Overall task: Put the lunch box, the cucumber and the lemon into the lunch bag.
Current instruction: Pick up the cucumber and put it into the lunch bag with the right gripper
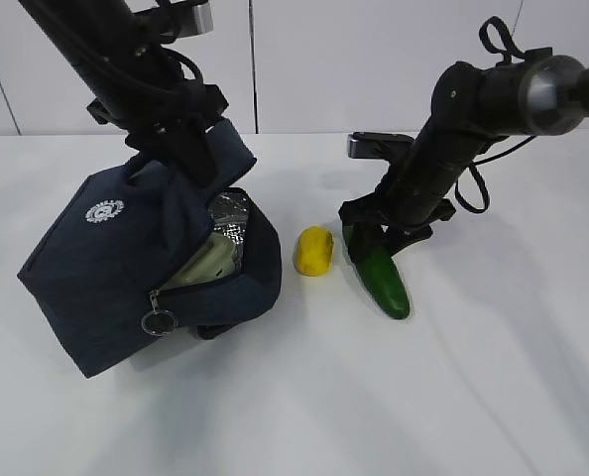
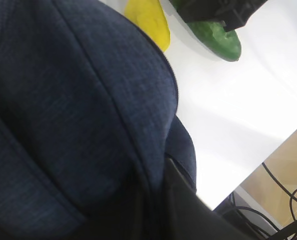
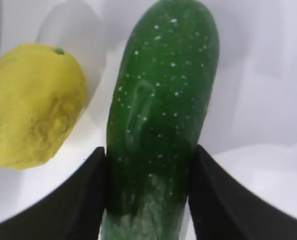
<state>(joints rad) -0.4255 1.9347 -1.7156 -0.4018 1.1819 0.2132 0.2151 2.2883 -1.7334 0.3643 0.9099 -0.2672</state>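
The navy lunch bag [image 1: 126,268] lies tilted on the white table, its mouth open toward the right. Inside it shows the pale green lunch box [image 1: 207,263] against silver lining. My left gripper [image 1: 180,149] is shut on the lunch bag's upper edge, and navy fabric [image 2: 78,110] fills the left wrist view. The yellow lemon [image 1: 313,250] lies just right of the bag's mouth. Beside it lies the dark green cucumber [image 1: 384,281]. My right gripper [image 1: 374,233] is closing on the cucumber [image 3: 163,100] near its far end, with its black fingers [image 3: 78,200] on either side of it. The lemon [image 3: 33,105] is to its left.
A metal ring pull [image 1: 157,322] hangs from the zipper at the bag's front. The table's edge [image 2: 248,175] runs close to the bag, with cables on the floor beyond it. Bare white tabletop stretches in front of and to the right of the cucumber.
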